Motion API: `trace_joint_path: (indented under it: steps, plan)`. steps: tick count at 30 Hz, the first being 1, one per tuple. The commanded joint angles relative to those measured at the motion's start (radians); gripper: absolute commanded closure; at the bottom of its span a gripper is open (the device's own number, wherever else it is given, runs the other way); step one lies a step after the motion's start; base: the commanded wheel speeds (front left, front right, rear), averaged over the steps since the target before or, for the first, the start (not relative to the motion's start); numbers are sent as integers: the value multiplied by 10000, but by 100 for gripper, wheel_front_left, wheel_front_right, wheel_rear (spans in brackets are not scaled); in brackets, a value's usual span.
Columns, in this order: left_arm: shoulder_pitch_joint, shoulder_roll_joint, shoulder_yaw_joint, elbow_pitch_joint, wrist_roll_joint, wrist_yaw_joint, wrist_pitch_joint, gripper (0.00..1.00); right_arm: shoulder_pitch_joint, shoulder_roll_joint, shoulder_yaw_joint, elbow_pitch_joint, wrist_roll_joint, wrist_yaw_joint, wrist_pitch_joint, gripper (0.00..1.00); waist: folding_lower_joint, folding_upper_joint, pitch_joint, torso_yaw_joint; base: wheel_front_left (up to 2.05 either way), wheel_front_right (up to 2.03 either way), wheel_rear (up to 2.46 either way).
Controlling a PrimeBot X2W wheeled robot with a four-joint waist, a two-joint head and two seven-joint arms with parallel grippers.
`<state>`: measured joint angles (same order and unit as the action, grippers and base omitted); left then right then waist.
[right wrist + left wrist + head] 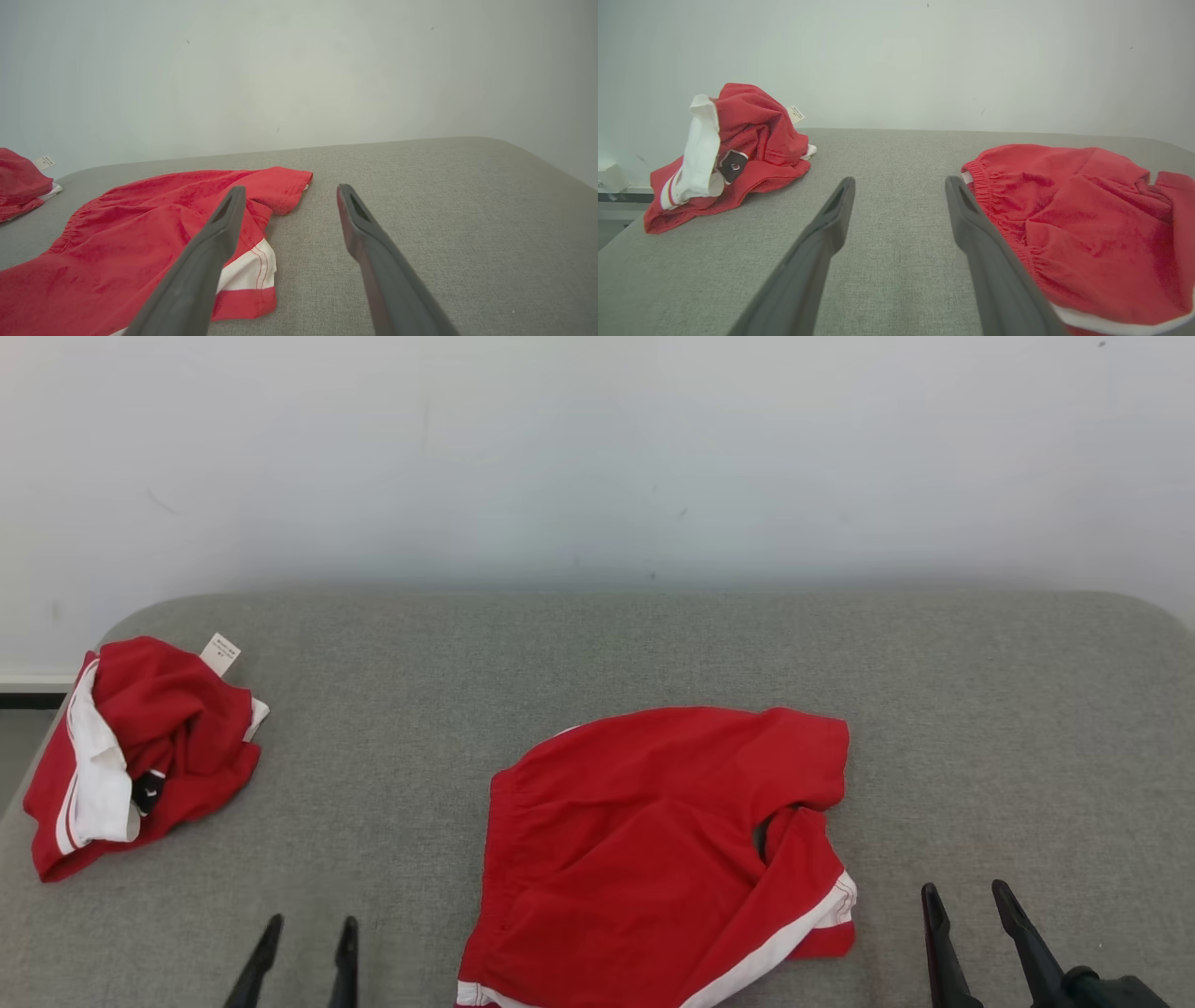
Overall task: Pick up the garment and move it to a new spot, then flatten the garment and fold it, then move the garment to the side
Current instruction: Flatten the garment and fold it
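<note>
Shorts: your red shorts (653,840) lie near centre on the grey padded table (597,644), roughly spread, right leg rumpled.
Grippers: left gripper (313,921) and right gripper (963,887) flank them, both spread, empty.
Progress: flattening looks unfinished; you have folding and setting aside left.
Far left: crumpled red garment (140,747), well apart.

On my feed the garment (644,859) reads as soft matt red cloth w/ a faint nap, gathered elastic at the waistband & white stitched trim. The crumpled second garment (149,737) looks like the same fabric, w/ a white papery label (220,653). I see the bench (597,653) top as grey woven cloth, matt & slightly rough, the wall (597,448) as smooth matt paint w/ a few small marks, and the left end effector (313,921) & right end effector (964,887) as dark, smooth, matt, prob. plastic.
</note>
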<state>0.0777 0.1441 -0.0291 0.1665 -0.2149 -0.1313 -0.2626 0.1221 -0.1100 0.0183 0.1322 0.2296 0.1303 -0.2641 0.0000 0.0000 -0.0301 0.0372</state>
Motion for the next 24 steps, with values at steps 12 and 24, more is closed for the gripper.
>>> trace_joint_path:
  steps: [12,24]
  plan:
    - [-1237,1510,-3890,1884,-1381,14,-33,0,-1253,-1570,1472,2329,760,11,-2,0,0,0,483,379,0,0,0]
    - [-2958,2319,-6646,3077,-2522,16,-33,0,-3134,-2647,3885,4216,1565,11,-1,0,0,0,1296,408,0,0,0]
